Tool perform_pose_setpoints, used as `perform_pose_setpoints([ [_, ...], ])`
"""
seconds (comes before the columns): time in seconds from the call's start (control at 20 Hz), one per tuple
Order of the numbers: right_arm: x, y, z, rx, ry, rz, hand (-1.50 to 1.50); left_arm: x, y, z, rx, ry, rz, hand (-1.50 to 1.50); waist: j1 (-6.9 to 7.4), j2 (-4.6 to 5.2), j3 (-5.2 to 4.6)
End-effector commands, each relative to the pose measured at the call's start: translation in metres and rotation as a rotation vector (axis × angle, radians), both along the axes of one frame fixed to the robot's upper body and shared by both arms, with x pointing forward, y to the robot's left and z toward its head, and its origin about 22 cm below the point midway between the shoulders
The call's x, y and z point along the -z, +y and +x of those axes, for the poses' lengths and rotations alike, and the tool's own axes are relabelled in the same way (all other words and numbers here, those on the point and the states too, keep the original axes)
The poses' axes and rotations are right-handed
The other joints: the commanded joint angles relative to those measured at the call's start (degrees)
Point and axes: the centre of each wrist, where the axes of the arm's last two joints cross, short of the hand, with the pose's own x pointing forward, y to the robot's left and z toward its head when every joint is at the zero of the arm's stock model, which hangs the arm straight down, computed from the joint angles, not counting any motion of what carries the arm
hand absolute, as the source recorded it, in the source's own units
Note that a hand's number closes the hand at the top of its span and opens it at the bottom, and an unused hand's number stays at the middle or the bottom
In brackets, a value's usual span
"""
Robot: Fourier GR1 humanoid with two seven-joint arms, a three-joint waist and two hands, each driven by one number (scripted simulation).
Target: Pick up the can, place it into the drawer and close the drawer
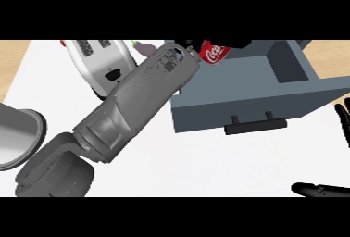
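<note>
At top centre, the left hand (188,45) curls round the red can (215,52) — carrying step. Next: lower it into the open drawer (301,88). Right hand (340,121) rests open at the right edge.

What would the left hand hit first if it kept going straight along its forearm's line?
Probably nothing before the picture's top edge: the left hand holds the can over the open drawer's back corner, though depth is unclear.

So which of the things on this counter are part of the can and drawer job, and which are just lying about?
Part of the job:
red can, held at the left hand
open grey drawer

Lying about:
white toaster
purple item behind it
metal pot at the left edge

The right hand rests at the right edge.
</note>
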Motion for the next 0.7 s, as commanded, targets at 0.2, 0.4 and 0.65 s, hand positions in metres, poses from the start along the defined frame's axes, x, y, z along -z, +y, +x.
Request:
perform_pose_setpoints([
  [0.2, -0.004, 0.005, -0.001, -0.008, 0.003, -0.016, -1.5, 0.018, 0.005, 0.0, -0.065, 0.01, 0.01, -1.5, -0.48, -0.13, -0.03],
  [0.4, -0.002, 0.005, 0.004, -0.02, -0.001, 0.006, -1.5, 0.033, 0.01, -0.002, -0.09, -0.011, 0.004, -1.5, -1.14, 0.22, -0.02],
  [0.65, -0.01, 0.004, 0.0, -0.008, -0.025, -0.017, -1.5, 0.029, 0.01, -0.001, -0.106, -0.005, -0.026, -1.5, -0.74, 0.13, -0.04],
])
